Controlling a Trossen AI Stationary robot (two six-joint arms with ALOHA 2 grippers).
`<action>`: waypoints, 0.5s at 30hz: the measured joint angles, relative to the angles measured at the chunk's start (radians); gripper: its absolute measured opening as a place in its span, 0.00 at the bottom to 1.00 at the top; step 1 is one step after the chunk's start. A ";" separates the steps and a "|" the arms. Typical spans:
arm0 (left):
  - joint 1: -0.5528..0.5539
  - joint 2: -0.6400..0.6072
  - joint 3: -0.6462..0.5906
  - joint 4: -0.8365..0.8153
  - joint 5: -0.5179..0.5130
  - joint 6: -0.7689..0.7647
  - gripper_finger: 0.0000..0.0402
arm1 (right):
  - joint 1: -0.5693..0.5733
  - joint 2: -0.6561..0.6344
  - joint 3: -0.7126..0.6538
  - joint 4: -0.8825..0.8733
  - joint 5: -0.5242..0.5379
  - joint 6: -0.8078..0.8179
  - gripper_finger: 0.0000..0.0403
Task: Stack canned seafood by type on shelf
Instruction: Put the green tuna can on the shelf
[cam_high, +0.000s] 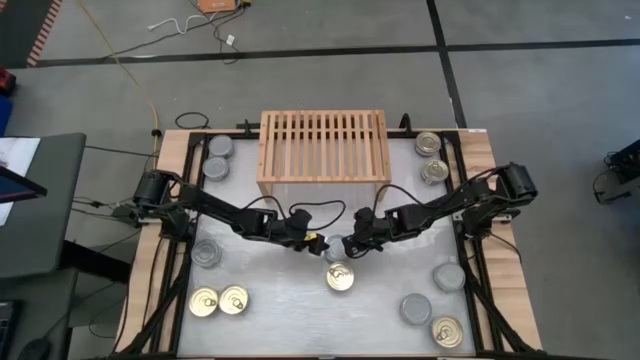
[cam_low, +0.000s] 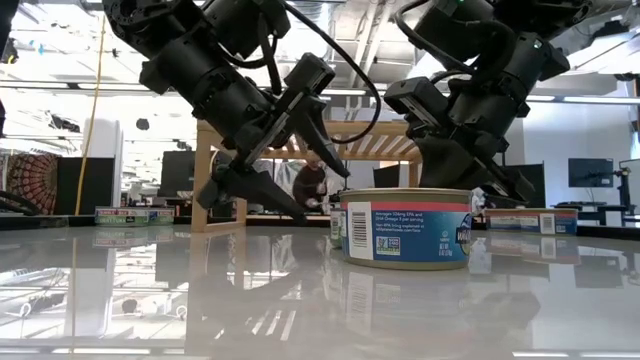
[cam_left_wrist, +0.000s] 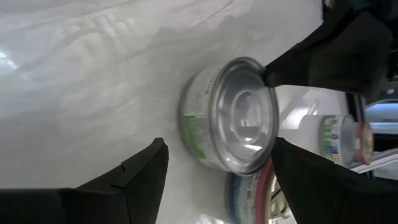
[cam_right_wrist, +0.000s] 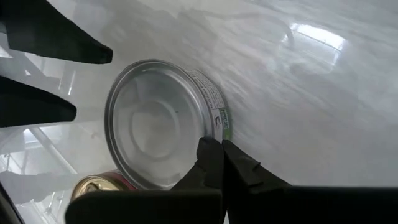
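Observation:
A silver-topped can with a green label (cam_left_wrist: 239, 115) (cam_right_wrist: 155, 124) sits flat on the table's middle between my two grippers. My left gripper (cam_left_wrist: 219, 144) (cam_high: 312, 241) stands open on the can's left side, its fingers apart and clear of the can. My right gripper (cam_right_wrist: 216, 144) (cam_high: 350, 247) is shut, its tips against the can's right side. A gold-topped can with a blue label (cam_high: 340, 276) (cam_low: 405, 230) stands just nearer. The wooden slatted shelf (cam_high: 323, 147) stands at the far middle with nothing on top. My right gripper touches the silver can with its shut fingertips (cam_right_wrist: 211, 149) at the top rim and side wall by the green label (cam_right_wrist: 217, 124). The fingers slant down from the table's right. The can rests flat on the table, top up.
Other cans lie scattered: two at the far left (cam_high: 217, 158), two at the far right (cam_high: 431, 157), one silver at the left (cam_high: 206, 252), two gold at the near left (cam_high: 218, 300), three at the near right (cam_high: 432, 308). Wooden planks (cam_high: 150, 260) edge the table.

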 joint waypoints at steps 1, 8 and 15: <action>0.000 0.009 0.000 0.019 0.011 -0.007 0.68 | 0.000 0.000 0.000 -0.001 0.000 0.000 0.05; 0.002 0.094 0.002 0.103 0.087 -0.100 0.68 | -0.002 0.000 0.000 -0.023 0.000 0.010 0.05; 0.006 0.096 0.001 0.122 0.092 -0.106 0.68 | -0.002 0.000 0.000 -0.032 0.000 0.011 0.05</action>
